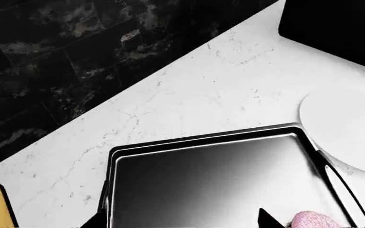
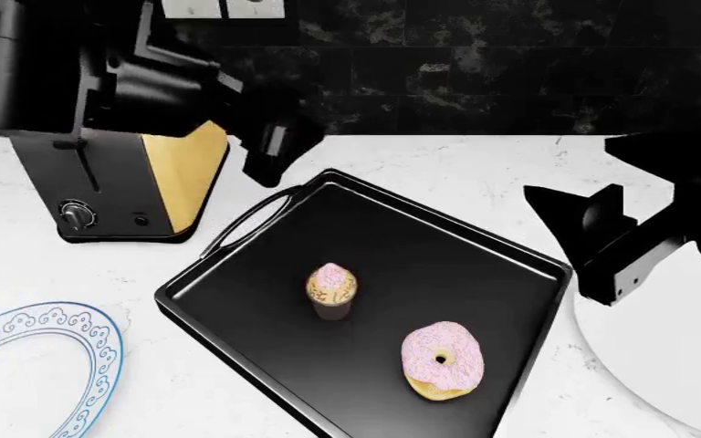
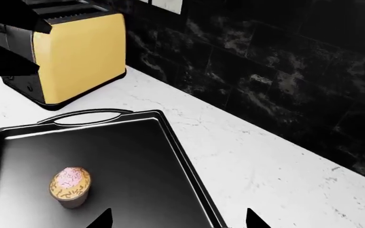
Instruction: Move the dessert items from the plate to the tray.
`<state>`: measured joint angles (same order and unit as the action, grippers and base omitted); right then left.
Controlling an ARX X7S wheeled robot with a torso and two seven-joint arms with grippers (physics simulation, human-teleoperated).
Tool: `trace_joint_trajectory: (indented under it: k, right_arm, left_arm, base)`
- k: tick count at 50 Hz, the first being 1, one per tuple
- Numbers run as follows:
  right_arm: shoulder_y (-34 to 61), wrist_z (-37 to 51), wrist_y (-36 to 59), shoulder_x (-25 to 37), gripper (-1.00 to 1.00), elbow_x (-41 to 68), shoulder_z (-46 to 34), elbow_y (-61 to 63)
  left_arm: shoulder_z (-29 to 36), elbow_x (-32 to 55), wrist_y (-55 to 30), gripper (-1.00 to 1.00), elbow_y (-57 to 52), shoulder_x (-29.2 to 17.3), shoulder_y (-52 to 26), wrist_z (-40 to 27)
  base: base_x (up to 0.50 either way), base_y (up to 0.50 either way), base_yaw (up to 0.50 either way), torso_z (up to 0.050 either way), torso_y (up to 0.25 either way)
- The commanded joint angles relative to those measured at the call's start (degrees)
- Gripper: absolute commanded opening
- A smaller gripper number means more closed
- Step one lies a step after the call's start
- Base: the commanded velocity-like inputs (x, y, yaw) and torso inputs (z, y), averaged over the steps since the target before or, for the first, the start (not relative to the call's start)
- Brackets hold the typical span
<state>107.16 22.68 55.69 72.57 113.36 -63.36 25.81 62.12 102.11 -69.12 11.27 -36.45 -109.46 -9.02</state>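
The black tray [image 2: 496, 251] lies in the middle of the white counter. The cupcake [image 2: 331, 290] stands upright on it, and the pink-iced doughnut [image 2: 441, 359] lies flat on it nearer the front. My left gripper [image 2: 271, 151] is open and empty above the tray's far handle; its wrist view shows the tray [image 1: 208, 142] and the doughnut's edge [image 1: 312, 221] beside one fingertip [image 1: 268, 219]. My right gripper [image 2: 597, 248] is open and empty above the tray's right edge; its wrist view shows the cupcake [image 3: 70, 186] on the tray [image 3: 138, 156].
A plain white plate [image 2: 674, 351] lies right of the tray, nothing on its visible part; it also shows in the left wrist view [image 1: 350, 126]. A blue-patterned plate [image 2: 34, 356] lies front left. A yellow-sided toaster [image 2: 143, 173] stands back left. A dark tiled wall [image 2: 473, 64] backs the counter.
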Motion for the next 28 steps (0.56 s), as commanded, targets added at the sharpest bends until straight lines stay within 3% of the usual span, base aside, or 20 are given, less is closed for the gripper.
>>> trace_joint_trajectory:
  k: [1, 18, 28]
  right_arm:
    - [1.78, 2.0, -0.08, 2.47, 1.0, 0.63, 1.74, 1.48]
    - [2.24, 1.03, -5.71, 9.95, 1.0, -0.38, 5.37, 5.25]
    - [0.14, 0.1, -10.68, 13.79, 1.0, -1.71, 5.09, 7.52]
  left_arm:
    - [-5.39, -1.58, 7.02, 1.0, -14.46, -10.71, 2.12, -8.32]
    - [-11.66, -1.36, 18.94, 1.0, -29.89, -25.98, 11.94, -10.75]
    - [-14.16, -2.53, 27.03, 1.0, -35.45, -31.12, 17.18, -12.59]
  base:
    - [0.0, 0.0, 0.0, 0.0, 0.0]
    - [0.0, 0.0, 0.0, 0.0, 0.0]
    - [0.0, 0.0, 0.0, 0.0, 0.0]
